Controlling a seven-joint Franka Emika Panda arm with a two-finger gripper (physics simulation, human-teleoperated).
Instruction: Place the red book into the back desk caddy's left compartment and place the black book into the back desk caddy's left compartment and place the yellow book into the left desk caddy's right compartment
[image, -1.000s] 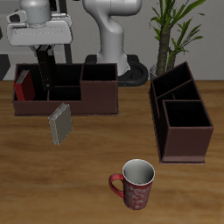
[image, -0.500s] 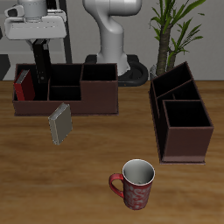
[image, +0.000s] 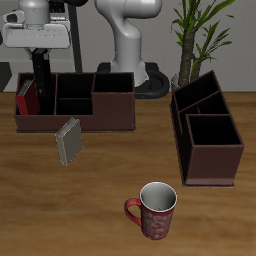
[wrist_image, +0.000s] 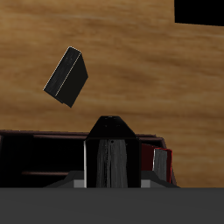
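My gripper (image: 41, 56) is shut on the black book (image: 42, 78), which hangs upright with its lower end still above the end compartment of the back desk caddy (image: 100, 118). The red book (image: 25, 98) stands in that same compartment, right beside the black one. In the wrist view the black book (wrist_image: 112, 150) fills the space between my fingers, with the red book (wrist_image: 162, 162) next to it. The yellow book (image: 68, 141) lies on the table just in front of the back caddy, also seen from the wrist (wrist_image: 67, 76). The left desk caddy (image: 208, 150) stands end-on, apart from the others.
A red patterned mug (image: 153, 210) stands near the table's front edge. A potted plant (image: 196, 40) rises behind the left desk caddy. The robot's base (image: 130, 50) is behind the back caddy.
My gripper, with the black book in it, has shifted a little sideways toward the red book's end of the back caddy. The yellow book and the mug have not moved.
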